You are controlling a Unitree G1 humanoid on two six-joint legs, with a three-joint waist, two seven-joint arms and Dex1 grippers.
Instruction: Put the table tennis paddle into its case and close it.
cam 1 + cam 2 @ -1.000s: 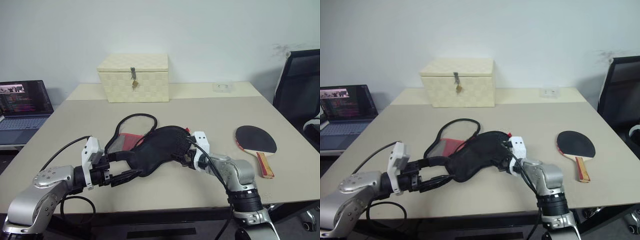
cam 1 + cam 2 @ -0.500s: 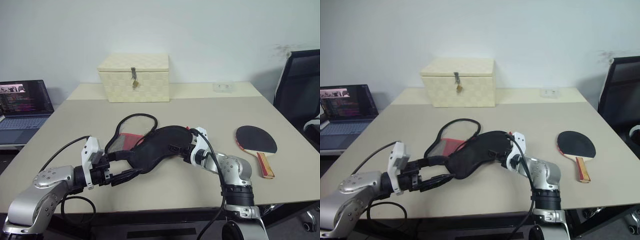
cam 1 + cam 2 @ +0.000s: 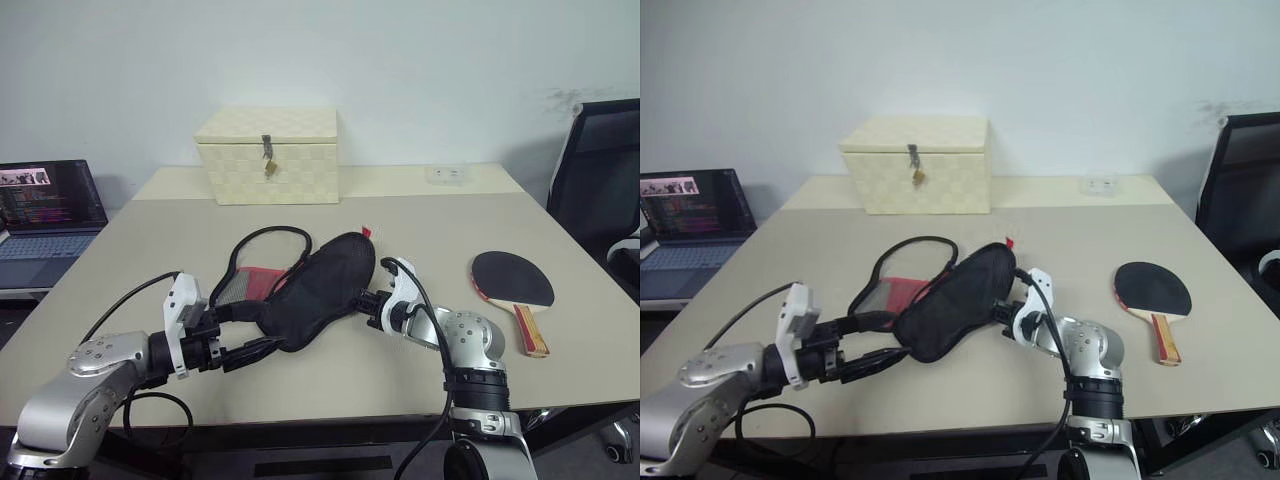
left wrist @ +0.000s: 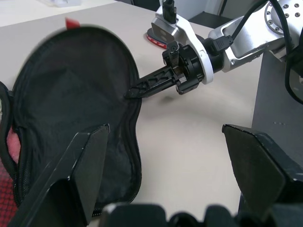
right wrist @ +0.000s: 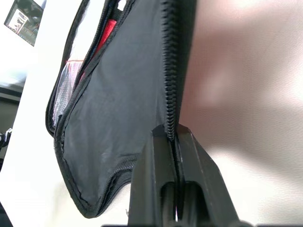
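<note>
My right gripper is clenched on the zipper edge of the case; in the right wrist view its two fingers are pressed together with the zip teeth pinched between them. From the left wrist view I see that same gripper biting the rim of the case's open flap, which stands lifted off the table.

My left gripper sits at the near left end of the case with its fingers spread wide. I cannot tell whether either finger actually touches the fabric. In the left wrist view those fingers stand far apart, with the black lining on one side and bare table between them.

The case lies at the middle of the table, unzipped, its black flap raised and tilted, with a red panel and mesh showing underneath on the left side. The black zippered rim of the case's other half curls on the far side of it.

The table tennis paddle lies flat on the table to the right, well apart from the case, black face up, its wooden handle pointing toward the near edge.

Farther back stands a cream woven box with a metal latch. A laptop sits open at the far left, and a black chair stands at the right.
</note>
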